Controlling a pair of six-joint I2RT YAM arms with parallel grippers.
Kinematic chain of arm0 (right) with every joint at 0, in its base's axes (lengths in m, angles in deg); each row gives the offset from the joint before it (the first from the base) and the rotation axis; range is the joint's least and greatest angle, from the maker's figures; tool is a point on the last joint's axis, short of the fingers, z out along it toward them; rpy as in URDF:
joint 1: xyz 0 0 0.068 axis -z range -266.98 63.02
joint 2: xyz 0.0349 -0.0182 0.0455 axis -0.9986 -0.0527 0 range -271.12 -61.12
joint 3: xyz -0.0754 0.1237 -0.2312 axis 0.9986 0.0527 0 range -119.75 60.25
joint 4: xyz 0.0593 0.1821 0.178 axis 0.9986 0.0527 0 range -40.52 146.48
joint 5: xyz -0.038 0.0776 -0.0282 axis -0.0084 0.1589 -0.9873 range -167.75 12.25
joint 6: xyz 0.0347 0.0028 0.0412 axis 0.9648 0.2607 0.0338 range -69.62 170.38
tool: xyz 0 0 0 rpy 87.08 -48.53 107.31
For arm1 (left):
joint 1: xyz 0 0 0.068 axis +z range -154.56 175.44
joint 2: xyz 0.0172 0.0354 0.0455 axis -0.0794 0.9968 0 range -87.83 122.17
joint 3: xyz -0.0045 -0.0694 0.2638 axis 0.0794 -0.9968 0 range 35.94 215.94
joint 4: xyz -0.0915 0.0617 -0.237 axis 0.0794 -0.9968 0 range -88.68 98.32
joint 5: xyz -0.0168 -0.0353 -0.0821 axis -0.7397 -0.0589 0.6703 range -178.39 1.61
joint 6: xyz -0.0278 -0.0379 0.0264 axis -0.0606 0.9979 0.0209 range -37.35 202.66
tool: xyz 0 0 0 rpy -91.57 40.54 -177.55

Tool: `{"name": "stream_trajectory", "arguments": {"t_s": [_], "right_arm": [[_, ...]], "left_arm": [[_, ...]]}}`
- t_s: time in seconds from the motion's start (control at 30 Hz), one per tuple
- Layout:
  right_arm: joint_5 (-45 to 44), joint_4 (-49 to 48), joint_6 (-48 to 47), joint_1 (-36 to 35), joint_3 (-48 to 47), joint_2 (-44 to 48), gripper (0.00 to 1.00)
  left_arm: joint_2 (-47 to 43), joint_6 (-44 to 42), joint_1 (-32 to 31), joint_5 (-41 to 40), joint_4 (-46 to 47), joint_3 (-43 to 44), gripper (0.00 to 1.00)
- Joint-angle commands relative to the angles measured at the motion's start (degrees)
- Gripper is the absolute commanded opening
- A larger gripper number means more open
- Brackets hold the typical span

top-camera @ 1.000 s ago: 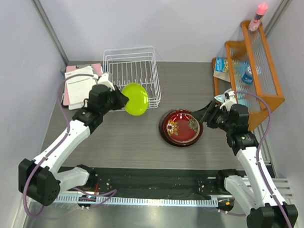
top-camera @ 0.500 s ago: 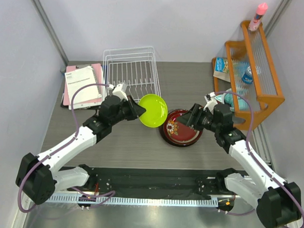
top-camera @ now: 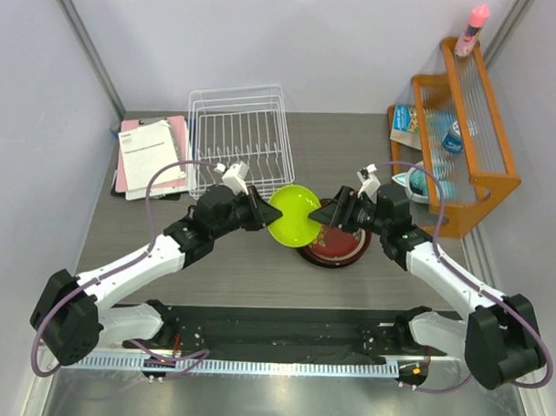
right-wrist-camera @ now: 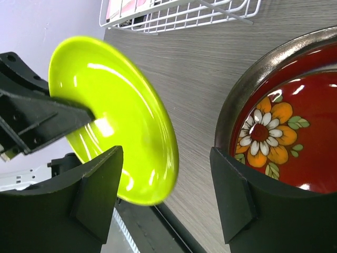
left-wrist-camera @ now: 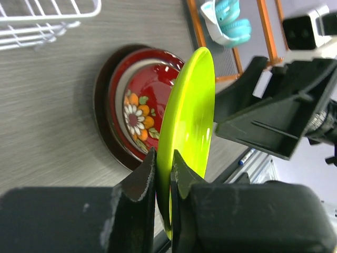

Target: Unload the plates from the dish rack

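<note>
My left gripper (top-camera: 262, 212) is shut on the rim of the lime green plate (top-camera: 293, 215) and holds it on edge, tilted, above the table just left of the plate stack. In the left wrist view its fingertips (left-wrist-camera: 164, 155) pinch the green plate (left-wrist-camera: 189, 121). My right gripper (top-camera: 328, 214) is open, with the plate's far rim (right-wrist-camera: 116, 116) between its spread fingers (right-wrist-camera: 166, 158), not touching. The glossy red floral plate (top-camera: 343, 242) tops a stack with a dark rim showing under it (right-wrist-camera: 284, 132). The white wire dish rack (top-camera: 239, 138) holds no plate that I can see.
An orange wooden slatted shelf (top-camera: 463, 132) with bottles and packets stands at the right, with a pink-capped bottle (top-camera: 473, 28) on top. A pink clipboard with papers (top-camera: 152, 153) lies left of the rack. A black strip (top-camera: 274, 331) runs along the near edge.
My left gripper has carried the green plate from beside the rack rightwards to the red plate stack. My right gripper has moved left over the stack to meet it, jaws open.
</note>
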Motion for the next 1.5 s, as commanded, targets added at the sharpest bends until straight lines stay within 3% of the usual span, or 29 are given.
{"name": "stream_trajectory", "arguments": {"t_s": [0.0, 0.13, 0.17, 0.23, 0.3, 0.43, 0.53, 0.67, 0.83, 1.03, 1.27, 1.47], "right_arm": [[2.2, -6.2, 1.0, -0.6, -1.6, -2.8, 0.7], [3.5, -8.5, 1.6, -0.9, -0.7, -3.8, 0.49], [3.8, -8.9, 1.7, -0.8, -0.6, -3.7, 0.18], [3.9, -9.1, 1.8, -0.9, 0.0, -3.0, 0.01], [3.0, -7.8, 1.4, -0.9, -0.1, -1.9, 0.01], [-6.6, 0.8, -0.6, -0.8, -0.9, 3.7, 0.01], [-15.3, 10.4, -2.7, -0.4, -2.7, 6.1, 0.01], [-22.4, 18.4, -3.4, 1.2, -3.4, 9.8, 0.01], [-21.8, 20.7, -3.4, 4.2, -1.6, 8.5, 0.01], [-23.5, 19.4, -6.4, 7.0, -0.6, 4.3, 0.01], [-18.9, 17.4, -9.2, 9.6, -2.9, -2.9, 0.01], [-19.1, 16.7, -8.5, 9.6, -2.5, -3.9, 0.23]], "left_arm": [[1.3, 1.3, -2.2, 0.4, 6.8, 0.3, 0.0], [2.3, 1.3, -3.1, 0.7, 7.8, 0.7, 0.0], [2.4, 1.3, -3.2, 0.9, 7.9, 0.8, 0.0], [2.9, 0.5, -3.2, 0.9, 7.8, 1.4, 0.0], [3.0, 0.0, -3.2, 0.2, 6.8, 2.1, 0.0], [1.3, -3.0, -3.2, -3.9, 2.7, 2.8, 0.54], [-0.5, -5.4, -3.2, -10.7, -2.9, 3.4, 0.67], [-6.3, -8.8, -3.2, -22.2, -12.8, 3.6, 0.71], [-12.6, -10.7, -3.3, -32.7, -17.9, 1.9, 0.75], [-18.2, -12.7, -3.2, -38.7, -21.4, -1.2, 0.76], [-22.6, -14.0, -3.2, -42.3, -24.0, -3.2, 0.78], [-23.7, -14.0, -3.2, -44.5, -27.2, -2.4, 0.79]]}}
